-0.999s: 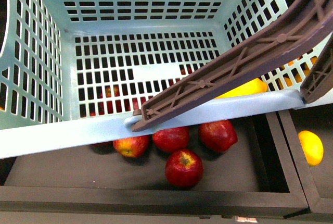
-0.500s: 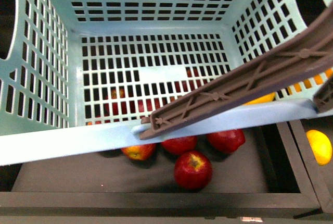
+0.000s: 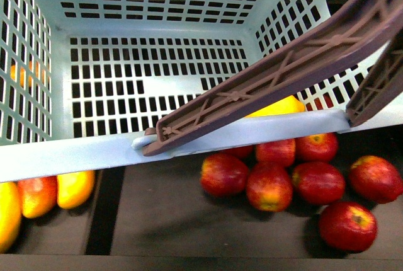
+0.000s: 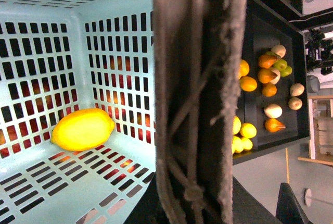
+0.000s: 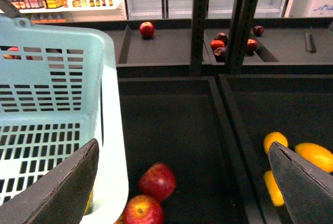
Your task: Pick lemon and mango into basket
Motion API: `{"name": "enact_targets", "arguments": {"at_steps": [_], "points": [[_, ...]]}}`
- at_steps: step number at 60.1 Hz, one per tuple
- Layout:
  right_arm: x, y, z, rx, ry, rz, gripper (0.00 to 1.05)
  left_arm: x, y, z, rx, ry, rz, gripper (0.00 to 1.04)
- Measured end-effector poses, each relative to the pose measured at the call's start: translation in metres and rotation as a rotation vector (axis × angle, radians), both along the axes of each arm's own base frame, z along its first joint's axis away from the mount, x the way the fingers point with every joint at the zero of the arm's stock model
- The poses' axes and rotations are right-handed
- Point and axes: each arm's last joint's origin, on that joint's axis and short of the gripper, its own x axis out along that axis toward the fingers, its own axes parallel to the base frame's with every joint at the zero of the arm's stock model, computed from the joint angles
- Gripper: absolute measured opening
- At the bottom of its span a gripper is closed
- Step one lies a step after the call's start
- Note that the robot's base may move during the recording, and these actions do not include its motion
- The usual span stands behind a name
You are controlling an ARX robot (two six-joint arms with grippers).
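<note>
The light teal basket [image 3: 189,142] fills the upper front view, its brown handle [image 3: 264,82] crossing it diagonally. My left gripper [image 4: 192,208] is shut on that handle [image 4: 197,78], which hides its fingers. The lemon [image 4: 82,128] lies on the basket floor by a side wall; from the front the lemon [image 3: 280,106] peeks out behind the handle. Yellow-orange mangoes [image 3: 75,187] lie in a shelf bin under the basket's left front corner. My right gripper [image 5: 184,193] is open beside the basket wall [image 5: 106,109], over a dark bin, with nothing between its fingers [image 5: 67,187].
Several red apples [image 3: 269,186] lie in the dark bin below the basket's right half, and two apples [image 5: 157,181] sit under the right gripper. A few yellow-orange fruits [image 5: 315,156] lie in the bin beyond a divider [image 5: 234,130]. Dark shelf posts [image 5: 200,21] stand further back.
The shelf under the basket has slid right in the front view: mangoes appeared at the left, more apples at the right, and the loose lemon's bin left the frame. The lemon stays in the held basket.
</note>
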Motion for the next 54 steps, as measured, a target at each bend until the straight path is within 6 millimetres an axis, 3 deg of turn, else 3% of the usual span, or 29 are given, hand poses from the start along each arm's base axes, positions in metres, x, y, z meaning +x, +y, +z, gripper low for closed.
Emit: {"name": "enact_targets", "arguments": {"at_steps": [54], "points": [[-0.0001, 0.0, -0.0002, 0.0, 0.0, 0.001, 0.96, 0.0002, 0.0004, 0.0, -0.007, 0.006, -0.004, 0.06]]}}
